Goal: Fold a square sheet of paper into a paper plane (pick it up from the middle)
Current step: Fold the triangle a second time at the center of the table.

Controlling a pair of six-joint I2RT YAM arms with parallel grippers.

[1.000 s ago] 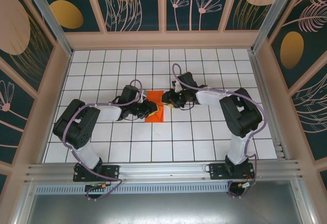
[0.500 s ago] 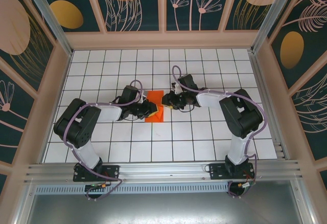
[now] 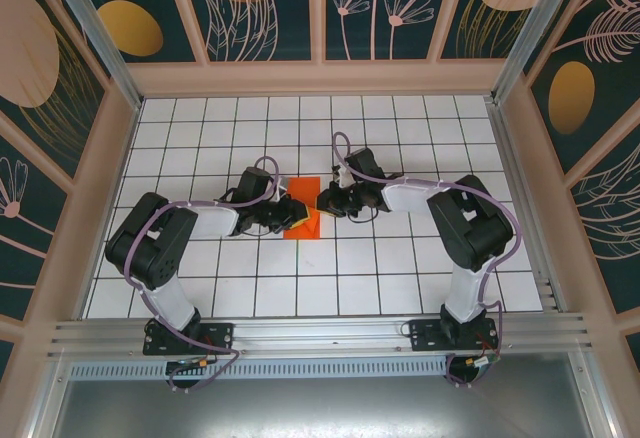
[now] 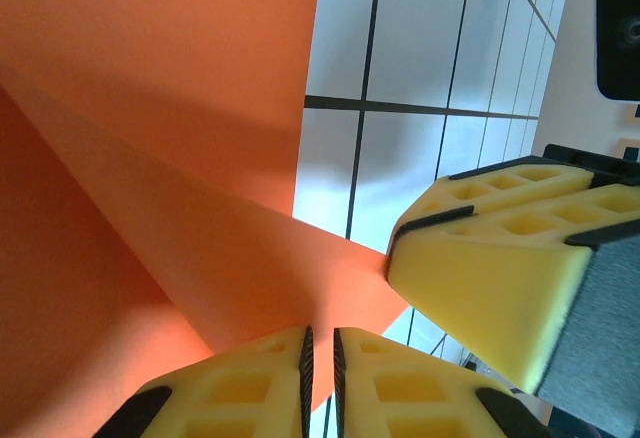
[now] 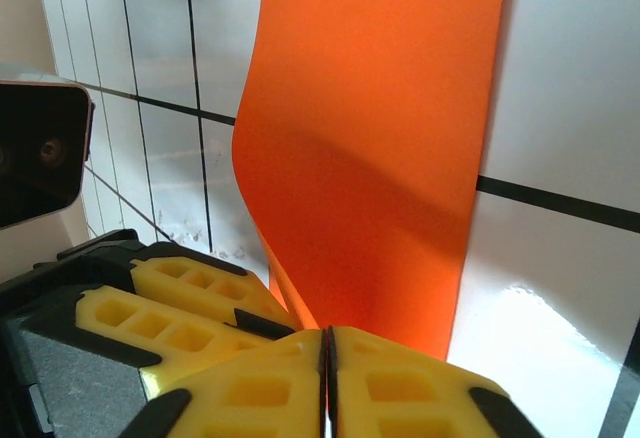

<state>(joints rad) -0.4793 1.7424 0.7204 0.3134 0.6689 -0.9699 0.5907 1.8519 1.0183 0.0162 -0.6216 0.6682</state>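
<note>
While left tool (image 4: 320, 363) and right tool (image 5: 325, 363) both pinch the paper (image 3: 308, 226) mid-sheet, tips almost touching, it sits squarely between them.

Square sheet of paper (image 5: 380, 138): thin, smooth, matt orange, softly creased. Right gripper (image 5: 327, 343) pads (image 5: 400, 363): yellow, matt, rubbery-looking, moulded with recesses. Table (image 5: 560, 78): white gridded surface, glossy, reflective. Front rail (image 3: 320, 330): brushed metal.

Bright orange-red square sheet of paper (image 3: 305, 226), partly folded, diagonally creased, one end raised.
</note>
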